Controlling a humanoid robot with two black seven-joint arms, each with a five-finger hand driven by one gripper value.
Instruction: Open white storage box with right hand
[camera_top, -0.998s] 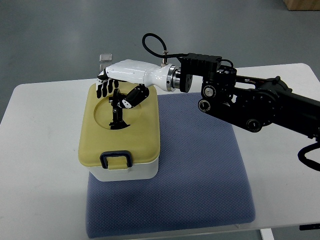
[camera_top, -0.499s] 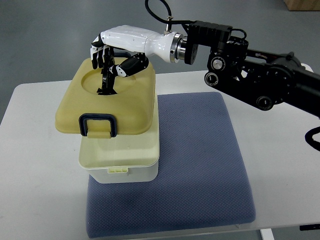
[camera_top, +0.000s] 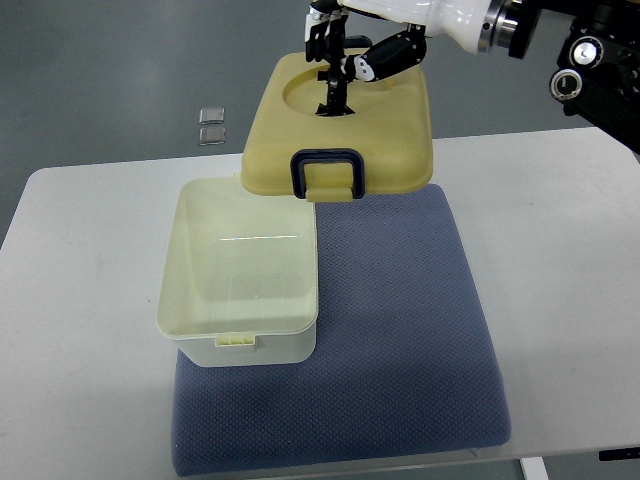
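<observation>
Right hand (camera_top: 345, 50) gripping yellow lid (camera_top: 345, 130), lifted above open white box (camera_top: 240, 290)

right arm reaching in from upper right, right hand (camera_top: 338, 62) fingers curled downward, gripping

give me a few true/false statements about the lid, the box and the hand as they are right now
1. The lid sits closed on the box. False: it is lifted clear, up and to the right of the box.
2. The right hand grips the lid at its top handle. True.
3. The box is open and looks empty. True.
4. The box stands entirely on the bare table. False: it rests partly on the blue mat.
5. The lid's dark latch faces the camera side. True.
6. The left hand steadies the box. False: no left hand is in view.
</observation>
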